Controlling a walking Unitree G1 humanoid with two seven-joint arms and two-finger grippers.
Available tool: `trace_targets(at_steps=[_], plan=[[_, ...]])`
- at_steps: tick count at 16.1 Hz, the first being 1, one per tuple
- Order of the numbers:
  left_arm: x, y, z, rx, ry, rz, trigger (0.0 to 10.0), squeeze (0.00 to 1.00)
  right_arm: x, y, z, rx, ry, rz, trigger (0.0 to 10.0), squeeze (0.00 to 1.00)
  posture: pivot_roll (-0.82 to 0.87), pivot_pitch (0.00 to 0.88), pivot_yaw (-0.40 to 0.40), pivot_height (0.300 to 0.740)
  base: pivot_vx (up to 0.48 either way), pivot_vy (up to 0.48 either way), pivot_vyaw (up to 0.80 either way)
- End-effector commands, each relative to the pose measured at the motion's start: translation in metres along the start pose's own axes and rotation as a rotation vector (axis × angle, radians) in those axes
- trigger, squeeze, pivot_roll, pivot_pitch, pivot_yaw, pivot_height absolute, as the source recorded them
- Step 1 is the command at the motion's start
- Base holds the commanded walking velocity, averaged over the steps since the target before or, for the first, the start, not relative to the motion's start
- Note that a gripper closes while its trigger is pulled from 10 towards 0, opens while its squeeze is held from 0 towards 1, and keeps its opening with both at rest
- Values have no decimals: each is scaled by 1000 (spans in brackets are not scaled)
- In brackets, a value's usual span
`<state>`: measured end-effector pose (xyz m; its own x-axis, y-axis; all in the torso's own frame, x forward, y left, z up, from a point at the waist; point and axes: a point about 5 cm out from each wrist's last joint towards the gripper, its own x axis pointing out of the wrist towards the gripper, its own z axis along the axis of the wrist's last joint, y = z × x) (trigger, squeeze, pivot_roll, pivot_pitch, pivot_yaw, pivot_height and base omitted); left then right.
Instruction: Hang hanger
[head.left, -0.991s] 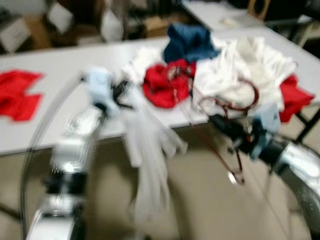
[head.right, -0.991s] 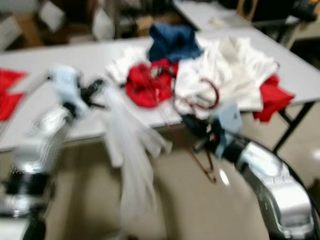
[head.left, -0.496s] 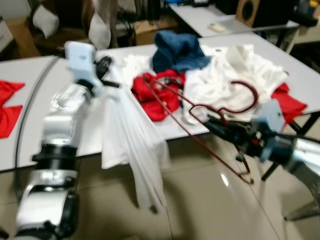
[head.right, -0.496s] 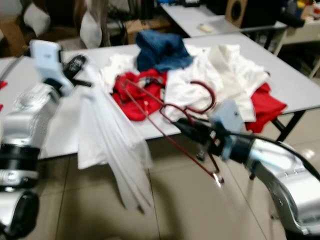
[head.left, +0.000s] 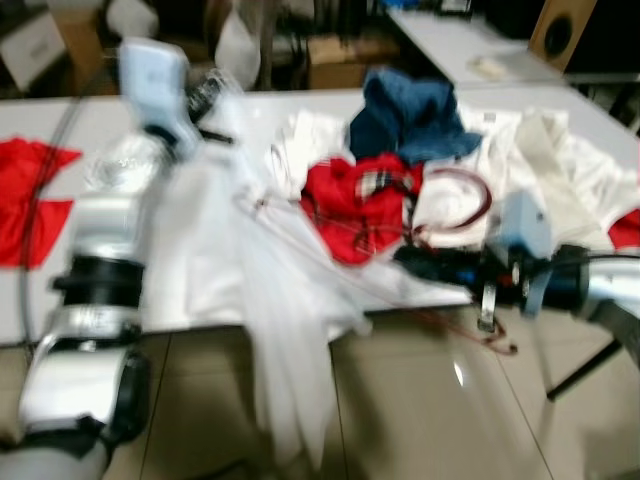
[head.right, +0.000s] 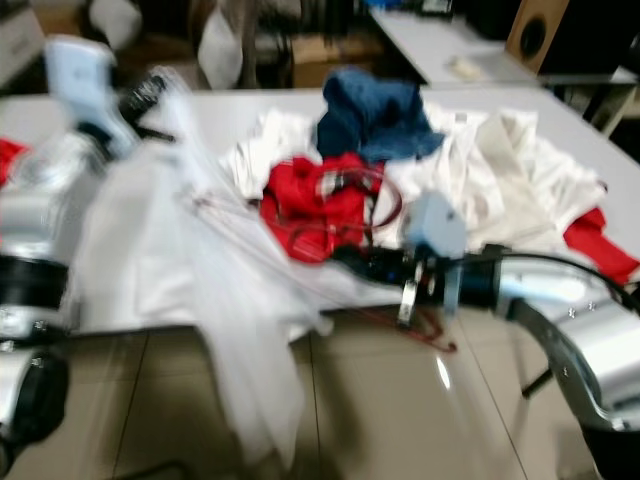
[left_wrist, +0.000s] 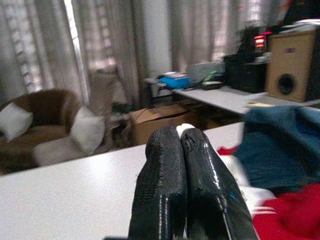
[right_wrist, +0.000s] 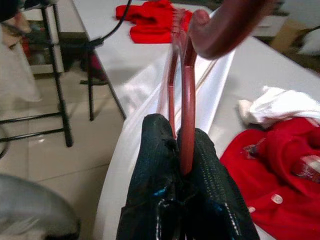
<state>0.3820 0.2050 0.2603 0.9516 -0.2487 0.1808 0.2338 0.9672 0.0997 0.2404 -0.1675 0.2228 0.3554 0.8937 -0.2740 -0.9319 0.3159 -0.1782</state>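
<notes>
1. Right claw (right_wrist: 182, 150) clenched on the dark red hanger (right_wrist: 186, 90), fingers pressed to either side of its thin bar, just off the counter's (head.left: 90, 130) front edge.
2. Left claw (left_wrist: 182, 145) pinched shut on a white garment (head.left: 270, 300), raised above the counter; cloth drapes down past the edge toward the floor.
3. Hanger hook (head.left: 462, 190) curves over the heap of clothes: red (head.left: 350, 200), blue (head.left: 410, 110), white (head.left: 560, 170).
4. Head views blurred; hanger's lower bar hard to trace against the white cloth.
</notes>
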Motion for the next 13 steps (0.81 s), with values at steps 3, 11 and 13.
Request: trace_targets(at_steps=[3,11,13], plan=[[12,-11,31,-10,-100,-90,10000,0,3,-7,0,-35,46,58,10000,0,-147,0,23,740,335,0,0],[28,-40,98,-101,-305,-277,10000,0,25,-24,6,-94,44,54,10000,0,-139,0,23,740,336,0,0],[29,-40,105,-110,-324,-288,10000,0,28,-27,6,-101,41,43,10000,0,-138,0,23,740,336,0,0]])
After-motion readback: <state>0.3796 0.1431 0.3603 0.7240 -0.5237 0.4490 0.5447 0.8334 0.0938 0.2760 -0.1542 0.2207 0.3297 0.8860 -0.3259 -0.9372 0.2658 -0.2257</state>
